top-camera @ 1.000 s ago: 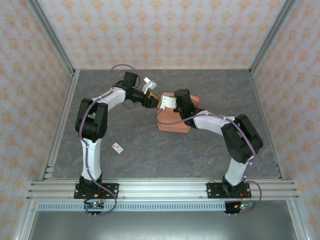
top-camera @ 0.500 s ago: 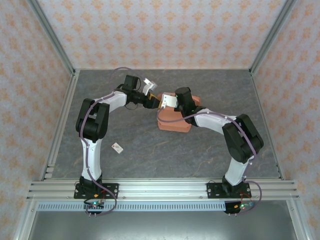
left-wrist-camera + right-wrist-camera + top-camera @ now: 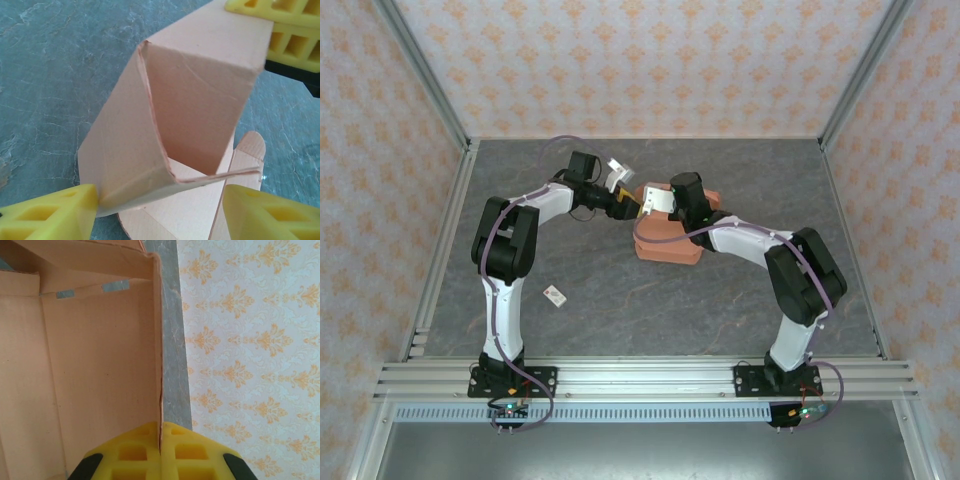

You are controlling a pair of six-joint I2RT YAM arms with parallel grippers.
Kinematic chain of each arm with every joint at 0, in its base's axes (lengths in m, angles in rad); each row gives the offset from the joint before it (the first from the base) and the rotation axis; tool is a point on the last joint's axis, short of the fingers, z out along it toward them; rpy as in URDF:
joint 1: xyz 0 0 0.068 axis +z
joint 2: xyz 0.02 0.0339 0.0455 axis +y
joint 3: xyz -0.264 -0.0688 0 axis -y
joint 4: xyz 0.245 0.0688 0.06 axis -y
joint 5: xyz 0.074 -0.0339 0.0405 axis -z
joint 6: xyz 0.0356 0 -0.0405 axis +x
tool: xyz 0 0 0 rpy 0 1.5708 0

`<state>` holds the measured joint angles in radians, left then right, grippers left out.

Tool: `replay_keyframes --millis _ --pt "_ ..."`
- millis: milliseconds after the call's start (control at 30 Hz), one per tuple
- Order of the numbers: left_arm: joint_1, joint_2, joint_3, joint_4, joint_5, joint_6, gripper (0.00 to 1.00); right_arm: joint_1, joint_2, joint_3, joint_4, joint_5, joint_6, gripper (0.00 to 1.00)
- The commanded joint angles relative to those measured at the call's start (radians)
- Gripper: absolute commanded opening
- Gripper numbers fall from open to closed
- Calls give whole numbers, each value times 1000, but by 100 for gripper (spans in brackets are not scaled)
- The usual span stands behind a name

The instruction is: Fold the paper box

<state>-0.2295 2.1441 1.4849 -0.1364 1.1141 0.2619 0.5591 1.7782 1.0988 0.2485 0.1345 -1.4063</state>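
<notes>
yellow right gripper [image 3: 161, 429] pinches paper box [image 3: 100, 365] wall.

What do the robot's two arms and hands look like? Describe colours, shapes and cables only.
Both the left arm and the right arm are built of rounded white and black segments, with a lilac cable running along each. The left hand and the right hand have blocky yellow fingers with a grid of hollows.

Both arms [image 3: 498, 310]: white links, black joints [image 3: 504, 240], purple cables [image 3: 564, 138], yellow gridded finger pads [image 3: 45, 212], black bolted base plates [image 3: 510, 380].
</notes>
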Motion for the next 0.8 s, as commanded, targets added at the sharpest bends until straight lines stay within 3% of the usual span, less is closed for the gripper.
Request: replay_keyframes --millis 0,433,767 --pt "-7 -14 35 -78 29 69 69 -8 21 35 -5 14 -22 0" --pt "-11 2 51 -117 31 102 64 -8 43 -13 140 36 -82 0" --pt "-19 -15 -19 90 -47 -31 56 -8 42 -19 144 23 -66 0"
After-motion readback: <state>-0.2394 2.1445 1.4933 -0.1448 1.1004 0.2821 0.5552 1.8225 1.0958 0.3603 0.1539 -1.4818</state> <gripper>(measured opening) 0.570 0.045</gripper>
